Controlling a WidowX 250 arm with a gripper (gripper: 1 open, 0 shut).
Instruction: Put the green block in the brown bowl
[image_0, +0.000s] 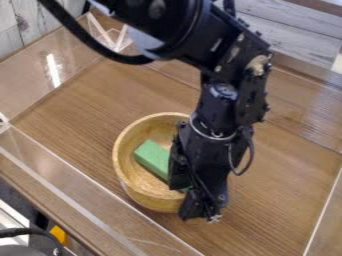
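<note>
A wood-grain tabletop (80, 110) carries a round light-brown wooden bowl (128, 178). The flat matte green block (150, 157) already lies inside it. The black gripper (201, 207) hangs at the bowl's near rim; its jaw state cannot be told. Judged step: release and withdrawal, calling for a clean vertical lift.

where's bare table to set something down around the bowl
Bare wood lies left of and behind the brown bowl, up to the clear wall, and to the right of the arm. It is crowded at the bowl: the green block lies inside and the tool hangs over its near-right rim.
</note>
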